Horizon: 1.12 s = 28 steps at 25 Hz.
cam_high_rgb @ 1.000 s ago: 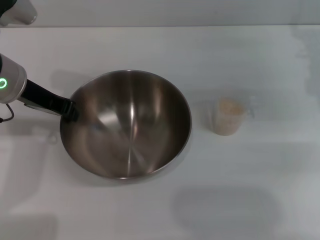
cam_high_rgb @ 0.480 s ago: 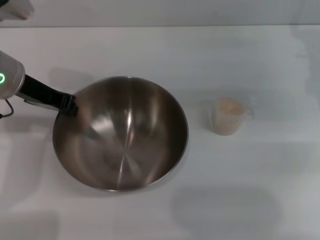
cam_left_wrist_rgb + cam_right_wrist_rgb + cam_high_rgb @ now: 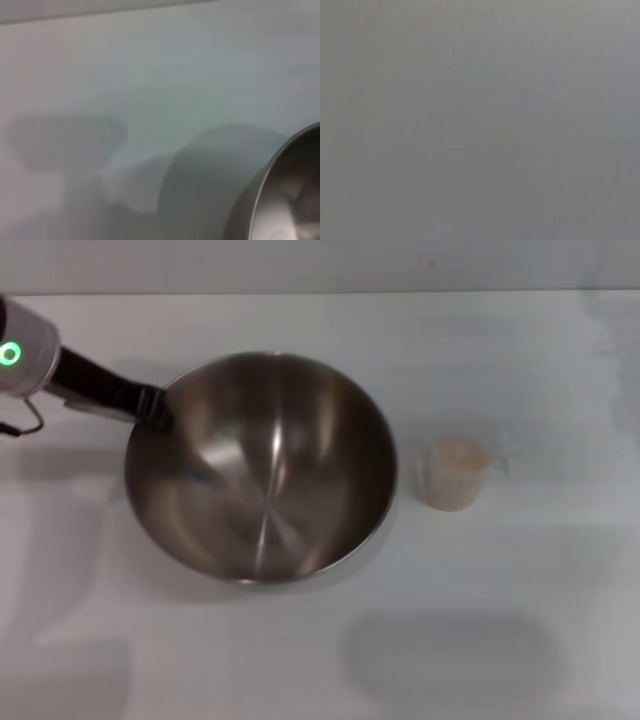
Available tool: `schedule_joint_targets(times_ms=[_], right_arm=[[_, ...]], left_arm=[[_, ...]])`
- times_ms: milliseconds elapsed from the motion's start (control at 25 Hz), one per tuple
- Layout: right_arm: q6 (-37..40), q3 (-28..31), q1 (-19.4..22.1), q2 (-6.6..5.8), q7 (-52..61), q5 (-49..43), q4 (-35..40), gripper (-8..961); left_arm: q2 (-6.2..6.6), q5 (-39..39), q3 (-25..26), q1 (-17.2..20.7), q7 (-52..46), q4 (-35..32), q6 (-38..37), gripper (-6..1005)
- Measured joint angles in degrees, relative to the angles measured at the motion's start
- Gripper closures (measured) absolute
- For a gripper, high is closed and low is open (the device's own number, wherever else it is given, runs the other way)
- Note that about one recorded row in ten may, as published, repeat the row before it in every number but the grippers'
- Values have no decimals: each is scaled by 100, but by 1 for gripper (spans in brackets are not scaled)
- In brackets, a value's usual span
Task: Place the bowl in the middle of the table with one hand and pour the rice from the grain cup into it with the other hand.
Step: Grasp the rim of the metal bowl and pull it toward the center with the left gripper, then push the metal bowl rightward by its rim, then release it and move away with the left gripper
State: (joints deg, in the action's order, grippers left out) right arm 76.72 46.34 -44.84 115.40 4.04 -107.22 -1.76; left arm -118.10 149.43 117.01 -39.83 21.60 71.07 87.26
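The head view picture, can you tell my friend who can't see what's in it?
A big shiny metal bowl is held just above a white table, and the robot's left gripper grips its rim on the robot's left. A small clear grain cup holding rice stands alone on the bowl's other side, not touching it. The right gripper is out of view.

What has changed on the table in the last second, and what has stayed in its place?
The left gripper, at the bowl's rim on the robot's left, carried the bowl first toward the near-left, then back toward the far side and to the right, closer to the grain cup. It keeps its hold on the rim. The grain cup with its rice stayed put on the table. The right gripper is out of view.
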Motion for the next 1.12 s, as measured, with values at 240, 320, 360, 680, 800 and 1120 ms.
schedule_joint_targets(times_ms=[240,320,360,680,800,1120], right_arm=[[-1,13,32,0,0,0,0,328],[-1,14,36,0,0,0,0,328],[-1,15,42,0,0,0,0,328],[0,24,56,0,0,-1,0,328],[0,24,56,0,0,-1,0,327],[25,23,67,1,0,-1,0,327]], left_arm=[[2,-46,-48,-510,73,-530,-286,960],[3,-45,-57,-598,91,-664,-349,960],[3,-43,-62,-661,106,-760,-389,960],[6,-13,-129,-927,157,-1351,-789,960],[6,-10,-129,-956,162,-1476,-858,960],[7,3,-126,-954,169,-1670,-1054,959]])
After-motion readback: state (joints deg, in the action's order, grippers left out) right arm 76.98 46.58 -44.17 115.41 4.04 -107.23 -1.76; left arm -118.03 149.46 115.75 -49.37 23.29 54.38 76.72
